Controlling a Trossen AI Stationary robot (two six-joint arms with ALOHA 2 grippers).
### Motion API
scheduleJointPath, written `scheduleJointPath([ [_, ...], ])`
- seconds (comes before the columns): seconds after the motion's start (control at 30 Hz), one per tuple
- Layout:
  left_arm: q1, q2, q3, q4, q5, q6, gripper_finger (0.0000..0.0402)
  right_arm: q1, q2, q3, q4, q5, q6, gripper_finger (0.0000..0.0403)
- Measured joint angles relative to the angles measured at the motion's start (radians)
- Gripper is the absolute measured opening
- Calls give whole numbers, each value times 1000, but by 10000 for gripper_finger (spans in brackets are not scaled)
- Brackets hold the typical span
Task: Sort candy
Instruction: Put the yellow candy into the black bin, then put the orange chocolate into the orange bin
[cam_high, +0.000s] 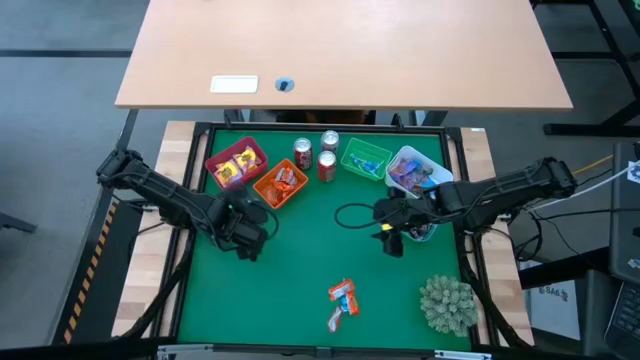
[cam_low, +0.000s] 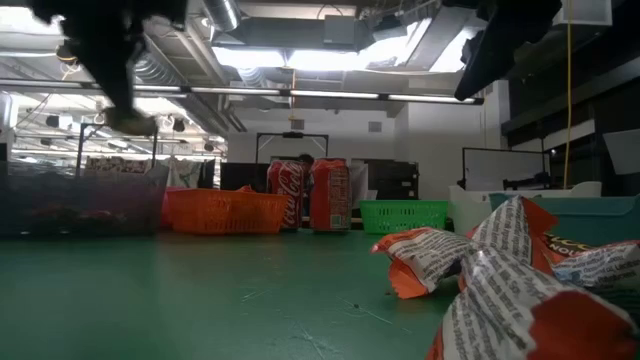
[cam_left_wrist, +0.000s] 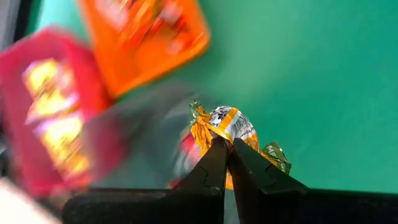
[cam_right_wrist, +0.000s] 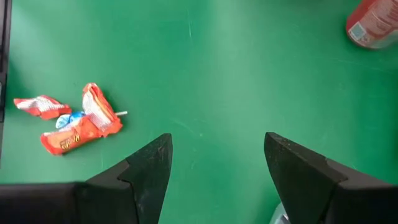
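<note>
Coca-Cola script — red soda can (cam_low: 287, 192), Reese's logo — orange wrapper (cam_right_wrist: 67, 142)

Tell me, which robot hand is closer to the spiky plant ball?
The right gripper. It hangs open up-table from the spiky plant ball, which sits in the near right corner. The left gripper, shut on a candy, is far across the mat.

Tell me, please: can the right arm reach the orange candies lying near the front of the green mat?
Probably yes. The right hand is open and empty, and only bare green mat lies between it and the orange candies; nothing blocks the way.
</note>
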Motion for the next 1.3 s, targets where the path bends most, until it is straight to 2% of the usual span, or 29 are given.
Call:
scheduleJointPath([
  [0.2,0,0,0,-178,0,-115,2,0,24,1,65,-3,0,253],
  [0.5,0,0,-20,-188,-2,-124,2,20,99,1,188,-64,-23,253],
  [0.83,2,0,-82,-192,3,-141,4,129,222,1,305,-63,-53,253],
  [0.93,12,0,-92,-191,-1,-141,25,158,262,0,343,-61,-81,253],
  [1.13,45,0,-119,-158,-4,-142,91,186,351,0,392,-60,-129,253],
  [1.3,56,0,-133,-56,-5,-141,112,185,421,0,391,-65,-132,253],
])
